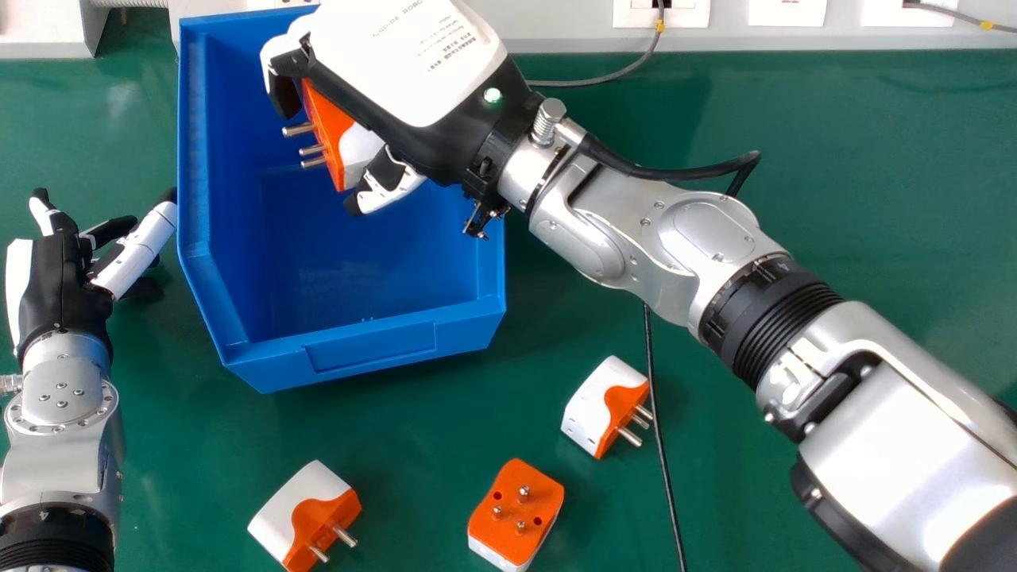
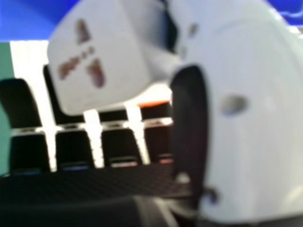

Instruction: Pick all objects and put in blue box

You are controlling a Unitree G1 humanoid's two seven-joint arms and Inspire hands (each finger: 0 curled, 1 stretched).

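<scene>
Pinching orange-and-white adapter [image 1: 327, 127] in R hand [image 1: 405, 63], fingers curled, over blue box [image 1: 369, 345], w/ L hand [image 1: 56, 278] beside box & 3 more adapters [image 1: 516, 512] on surface [image 1: 858, 175], poss snagging prongs [image 1: 299, 129] on box wall [image 1: 193, 151] if lowered too far L.

Here's the right arm [image 1: 675, 238], slanting in from four o'clock in the head view, the right hand [image 1: 413, 71] up at eleven, fingers [image 1: 282, 89] curled, thumb [image 1: 393, 184] opposed! Over at nine, the left hand [image 1: 54, 278], digits loosely spread, forearm [image 1: 56, 457] at eight!
</scene>
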